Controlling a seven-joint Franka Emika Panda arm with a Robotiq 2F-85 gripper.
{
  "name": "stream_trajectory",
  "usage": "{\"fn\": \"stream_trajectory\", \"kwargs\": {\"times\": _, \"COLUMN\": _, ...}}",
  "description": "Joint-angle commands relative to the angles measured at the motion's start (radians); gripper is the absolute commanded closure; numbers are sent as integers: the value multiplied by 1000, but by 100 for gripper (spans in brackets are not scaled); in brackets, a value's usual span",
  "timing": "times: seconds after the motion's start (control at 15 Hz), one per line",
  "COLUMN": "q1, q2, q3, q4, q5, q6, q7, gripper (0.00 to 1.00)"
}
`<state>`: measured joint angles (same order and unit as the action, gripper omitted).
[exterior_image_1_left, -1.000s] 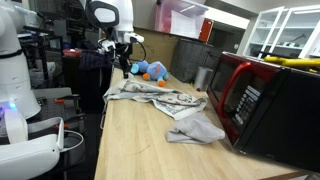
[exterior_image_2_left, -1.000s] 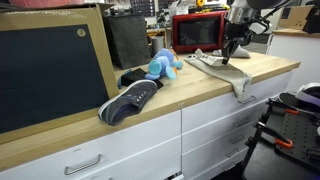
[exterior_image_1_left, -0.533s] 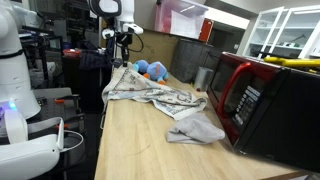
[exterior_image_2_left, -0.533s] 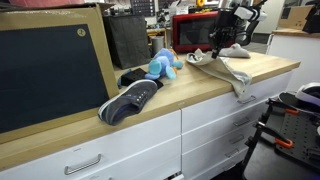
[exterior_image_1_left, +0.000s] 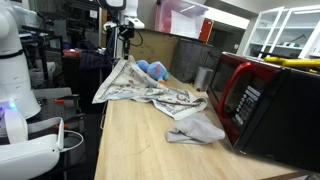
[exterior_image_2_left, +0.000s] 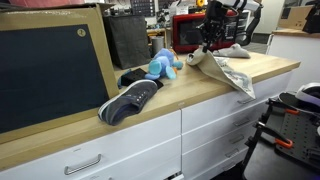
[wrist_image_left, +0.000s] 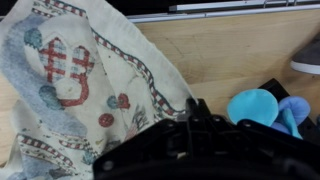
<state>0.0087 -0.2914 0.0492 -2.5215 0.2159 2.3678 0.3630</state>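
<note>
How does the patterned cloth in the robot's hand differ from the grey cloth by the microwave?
The patterned cloth is cream with red and blue prints; the grey cloth is plain. The hand pinches the patterned cloth, one end raised off the counter; the grey cloth lies untouched. The patterned cloth looks larger than the grey one. Both are rumpled.

Under the matt black plastic claw (exterior_image_1_left: 123, 52) hangs a soft woven cloth (exterior_image_1_left: 135, 88) with a printed pattern, below it a smooth pale wood counter (exterior_image_1_left: 140, 150), beside it a fuzzy blue plush toy (exterior_image_1_left: 152, 69), farther off a glossy red microwave (exterior_image_1_left: 262, 95).
</note>
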Motion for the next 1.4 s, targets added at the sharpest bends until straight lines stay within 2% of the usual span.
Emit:
{"fn": "stream_trajectory", "kwargs": {"times": 0.0, "q1": 7, "q2": 28, "q3": 18, "q4": 70, "q5": 48, "q6": -69, "q7": 89, "gripper": 100}}
{"fn": "stream_trajectory", "kwargs": {"times": 0.27, "q1": 14, "q2": 30, "q3": 41, "q4": 96, "q5": 72, "q6": -94, "q7": 160, "gripper": 100}}
{"fn": "stream_trajectory", "kwargs": {"times": 0.4, "q1": 17, "q2": 28, "q3": 48, "q4": 103, "q5": 73, "q6": -88, "q7": 174, "gripper": 72}}
{"fn": "stream_trajectory", "kwargs": {"times": 0.67, "q1": 7, "q2": 21, "q3": 30, "q4": 124, "q5": 69, "q6": -80, "q7": 137, "gripper": 43}}
{"fn": "stream_trajectory", "kwargs": {"times": 1.0, "q1": -66, "q2": 29, "q3": -54, "q4": 129, "q5": -16, "q6": -90, "q7": 20, "gripper": 6}}
{"fn": "stream_trajectory", "kwargs": {"times": 1.07, "q1": -91, "q2": 40, "q3": -76, "q4": 129, "q5": -45, "q6": -89, "q7": -3, "gripper": 1}}
{"fn": "stream_trajectory", "kwargs": {"times": 1.33, "q1": -160, "q2": 98, "q3": -155, "q4": 138, "q5": -119, "q6": -84, "q7": -106, "gripper": 0}}
